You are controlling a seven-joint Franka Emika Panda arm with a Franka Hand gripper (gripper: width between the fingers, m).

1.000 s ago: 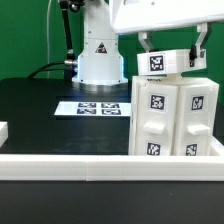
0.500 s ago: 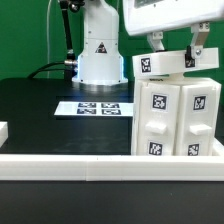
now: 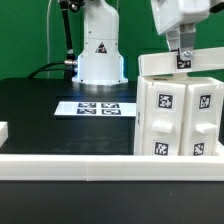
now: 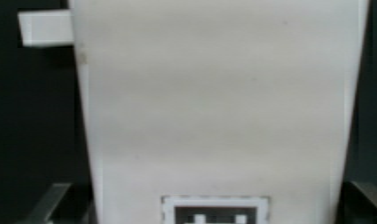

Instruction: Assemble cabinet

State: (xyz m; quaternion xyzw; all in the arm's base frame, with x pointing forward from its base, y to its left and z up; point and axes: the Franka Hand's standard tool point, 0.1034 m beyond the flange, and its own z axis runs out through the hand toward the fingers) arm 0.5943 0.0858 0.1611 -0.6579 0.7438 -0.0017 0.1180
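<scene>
The cabinet (image 3: 180, 115) stands at the exterior view's right, a large white box with tagged front panels and small knobs. A flat white top panel (image 3: 160, 65) with a tag lies slightly tilted across the cabinet's top. My gripper (image 3: 181, 52) comes down from above and is shut on this panel near its tag. In the wrist view the panel (image 4: 220, 100) fills most of the picture. Its tag (image 4: 219, 212) sits between my dark fingers (image 4: 53, 203), with the gripper (image 4: 206, 205) around it. Whether the panel is fully seated on the cabinet cannot be told.
The marker board (image 3: 95, 107) lies on the black table in front of the robot base (image 3: 98, 55). A long white border rail (image 3: 70, 165) runs along the front. A white part (image 3: 3, 130) shows at the left edge. A small white block (image 4: 46, 28) shows in the wrist view.
My gripper has turned with the panel. The panel still lies across the cabinet's top.
</scene>
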